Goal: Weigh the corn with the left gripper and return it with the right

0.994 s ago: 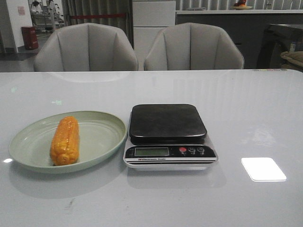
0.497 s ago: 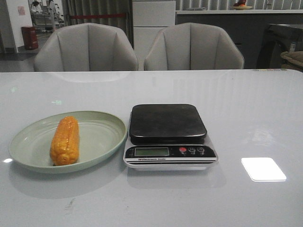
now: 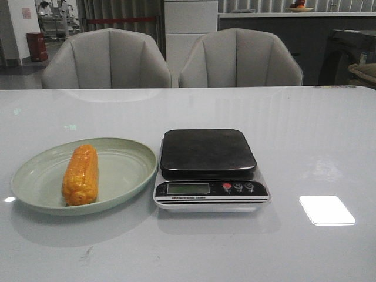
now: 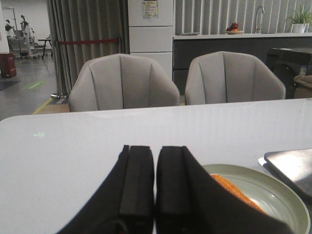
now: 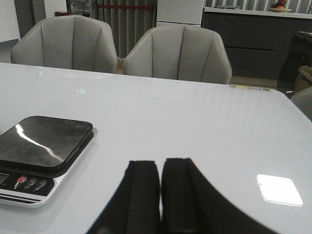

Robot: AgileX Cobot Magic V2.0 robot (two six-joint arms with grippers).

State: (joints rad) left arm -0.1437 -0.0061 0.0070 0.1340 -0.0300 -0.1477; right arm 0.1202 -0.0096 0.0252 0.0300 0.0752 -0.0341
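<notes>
The corn [image 3: 80,175] lies lengthwise in the pale green plate [image 3: 126,170] on my left side of the worktop [image 3: 294,129], and the scale [image 3: 210,169] sits just beside the plate, its edge almost touching the rim. I judge that layout suits the job: the cob is within reach of my left arm, the scale's dark platform is bare for it, and the weighing has not started yet.

My left end effector [image 4: 155,183] is clenched, its 2 black fingers pressed nearly together with nothing between them. It hangs short of the plate, with the corn off to one side of it in the wrist view. My right end effector [image 5: 160,192] is likewise clenched on nothing, over bare worktop to the right of the scale, probably waiting for its turn.

From the front neither arm shows at all. The left wrist view cuts off most of the corn behind a finger and shows only a corner of the scale. The scale's display is too small to read, and the right wrist view clips its front edge.
</notes>
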